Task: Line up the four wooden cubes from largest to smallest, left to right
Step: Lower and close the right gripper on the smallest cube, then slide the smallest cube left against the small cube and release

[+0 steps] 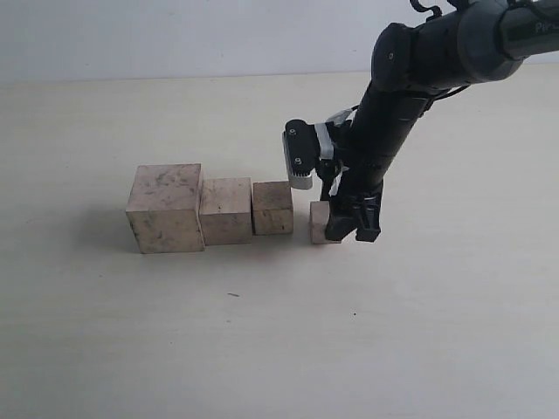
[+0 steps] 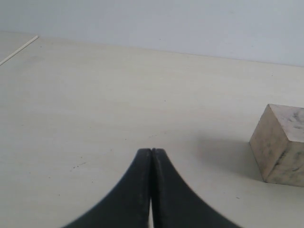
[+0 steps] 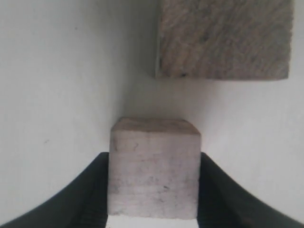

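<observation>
The pale worktop [image 1: 419,332] carries a row of four wooden cubes running parallel to its far edge, about midway between the far and near edges. The largest cube [image 1: 166,208] stands nearest the left edge, and the second cube [image 1: 225,210] touches its right face. The third cube [image 1: 272,207] sits just beside the second. The smallest cube [image 1: 320,222] ends the row toward the right edge, a narrow gap apart from the third, resting on the surface. The right gripper [image 1: 348,229] is clamped on this smallest cube, its black fingers [image 3: 92,190] pressing opposite sides. The left gripper [image 2: 151,156] is held well above bare worktop with its jaws pressed together, holding nothing.
</observation>
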`<state>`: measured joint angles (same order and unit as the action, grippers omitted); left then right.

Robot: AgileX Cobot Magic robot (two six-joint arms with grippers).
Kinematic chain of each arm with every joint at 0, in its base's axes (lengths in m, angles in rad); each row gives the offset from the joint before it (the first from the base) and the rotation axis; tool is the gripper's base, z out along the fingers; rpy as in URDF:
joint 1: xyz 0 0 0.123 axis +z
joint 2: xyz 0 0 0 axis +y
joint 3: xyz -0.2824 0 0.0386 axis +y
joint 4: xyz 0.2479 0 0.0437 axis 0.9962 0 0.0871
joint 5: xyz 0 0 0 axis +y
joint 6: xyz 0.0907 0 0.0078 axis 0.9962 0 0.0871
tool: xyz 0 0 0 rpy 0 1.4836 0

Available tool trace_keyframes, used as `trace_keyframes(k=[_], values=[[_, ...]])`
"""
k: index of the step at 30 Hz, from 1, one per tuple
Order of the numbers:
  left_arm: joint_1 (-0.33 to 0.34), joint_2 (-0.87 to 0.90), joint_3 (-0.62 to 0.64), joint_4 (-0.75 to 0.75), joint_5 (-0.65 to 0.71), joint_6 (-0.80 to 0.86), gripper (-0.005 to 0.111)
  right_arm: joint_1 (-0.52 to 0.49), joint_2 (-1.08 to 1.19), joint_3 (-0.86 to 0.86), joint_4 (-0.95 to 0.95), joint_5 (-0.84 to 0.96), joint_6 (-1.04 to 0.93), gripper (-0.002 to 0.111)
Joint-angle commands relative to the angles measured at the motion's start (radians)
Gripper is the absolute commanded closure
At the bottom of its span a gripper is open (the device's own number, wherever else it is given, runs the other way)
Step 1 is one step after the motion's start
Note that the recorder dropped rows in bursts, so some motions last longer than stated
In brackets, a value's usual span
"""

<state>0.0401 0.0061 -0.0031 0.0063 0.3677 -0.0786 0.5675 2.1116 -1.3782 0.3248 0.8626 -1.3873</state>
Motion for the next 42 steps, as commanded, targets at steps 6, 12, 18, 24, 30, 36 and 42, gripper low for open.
trace_keyframes(k=[6,12,18,24,30,36,42], values=[[-0.002,-0.006,0.003,-0.006,-0.014,-0.004,0.107,-0.005,-0.002,0.005,-0.010,-0.071,0.030,0.108],[-0.002,-0.006,0.003,-0.006,-0.014,-0.004,0.107,-0.005,-0.002,0.005,0.015,-0.156,0.027,0.108],[-0.002,-0.006,0.003,-0.006,-0.014,-0.004,0.107,-0.005,-0.002,0.005,0.147,-0.150,-0.102,0.108],[-0.002,-0.006,0.003,-0.006,-0.014,-0.004,0.107,-0.005,-0.002,0.005,0.147,-0.125,-0.113,0.108],[-0.002,-0.006,0.003,-0.006,-0.014,-0.004,0.107,-0.005,-0.002,0.005,0.132,-0.125,-0.111,0.108],[-0.002,-0.006,0.003,-0.006,-0.014,-0.004,0.107,-0.005,-0.002,0.005,0.093,-0.101,-0.111,0.108],[-0.002,-0.006,0.003,-0.006,-0.014,-0.004,0.107,-0.005,0.009,0.005,0.122,-0.102,-0.108,0.108]])
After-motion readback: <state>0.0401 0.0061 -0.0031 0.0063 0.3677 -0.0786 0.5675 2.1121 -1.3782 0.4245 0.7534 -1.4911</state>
